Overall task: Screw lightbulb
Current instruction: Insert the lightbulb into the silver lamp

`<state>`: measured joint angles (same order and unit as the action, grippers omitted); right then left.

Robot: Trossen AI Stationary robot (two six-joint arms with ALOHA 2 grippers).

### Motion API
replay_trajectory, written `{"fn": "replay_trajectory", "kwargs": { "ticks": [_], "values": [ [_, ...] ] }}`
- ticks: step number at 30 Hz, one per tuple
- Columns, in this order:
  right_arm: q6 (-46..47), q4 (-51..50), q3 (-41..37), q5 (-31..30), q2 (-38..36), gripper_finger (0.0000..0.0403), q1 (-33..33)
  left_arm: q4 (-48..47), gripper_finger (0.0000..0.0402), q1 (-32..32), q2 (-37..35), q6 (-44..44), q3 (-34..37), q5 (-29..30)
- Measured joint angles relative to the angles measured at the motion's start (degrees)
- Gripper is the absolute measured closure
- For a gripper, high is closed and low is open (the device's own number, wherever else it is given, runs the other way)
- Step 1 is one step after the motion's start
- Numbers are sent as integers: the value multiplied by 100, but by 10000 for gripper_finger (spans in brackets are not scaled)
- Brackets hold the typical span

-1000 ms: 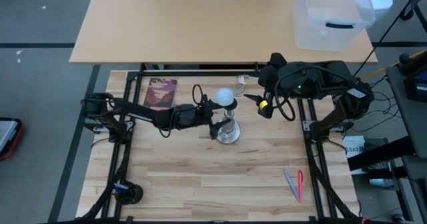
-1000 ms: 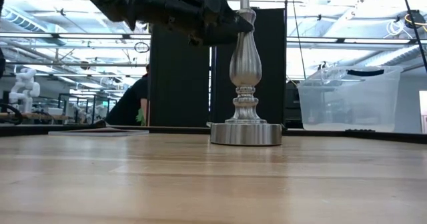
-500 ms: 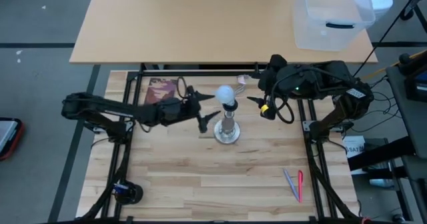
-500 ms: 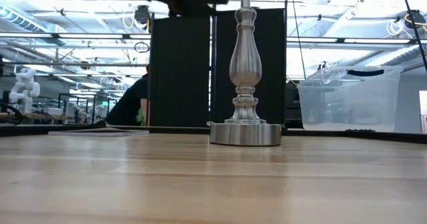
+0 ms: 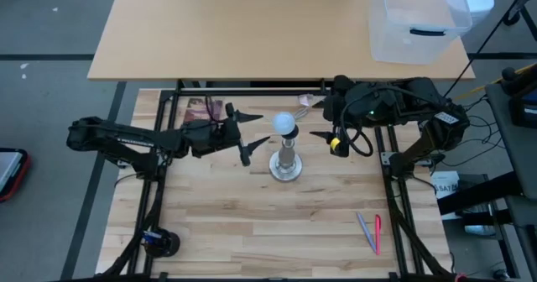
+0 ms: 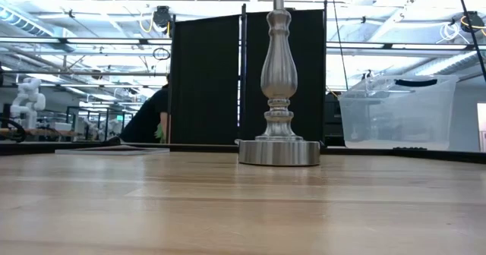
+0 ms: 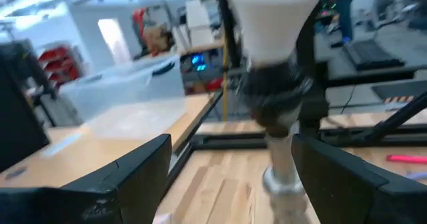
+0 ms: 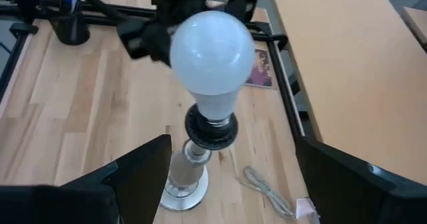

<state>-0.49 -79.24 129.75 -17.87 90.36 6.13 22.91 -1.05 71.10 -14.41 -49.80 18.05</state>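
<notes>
We see the lightbulb (image 8: 212, 54), a white frosted globe narrowing to its base, seated upright in the black socket (image 8: 211, 129) atop the silver stand (image 5: 286, 165). The left gripper (image 5: 248, 138) and right gripper (image 5: 325, 127) flank it, both spread wide and empty.

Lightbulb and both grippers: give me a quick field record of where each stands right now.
lightbulb: seated upright in the black socket atop the silver stand
left gripper: open, empty, level with the bulb on its left, apart from it
right gripper: open, empty, on the bulb's right, apart from it
contact: neither gripper touches bulb or stand
stand: upright on the wooden table
elsewhere: pink pen near the table's front right
</notes>
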Motion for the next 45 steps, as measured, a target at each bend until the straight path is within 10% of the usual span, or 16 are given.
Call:
{"fn": "replay_trajectory", "kwargs": {
  "ticks": [10,19,23,45],
  "values": [
    [-371,-8,-2,4,271,120,-2,-158,188,-203,-456,-428,0,4],
    [-384,-150,-4,0,285,325,-4,-83,391,-197,-473,-661,2,-452],
    [-409,-122,-4,1,274,392,-4,290,397,-195,-473,-728,2,-896],
    [-804,59,-7,-674,162,402,0,-633,399,247,1,-652,-1036,-1549]
  ]
}}
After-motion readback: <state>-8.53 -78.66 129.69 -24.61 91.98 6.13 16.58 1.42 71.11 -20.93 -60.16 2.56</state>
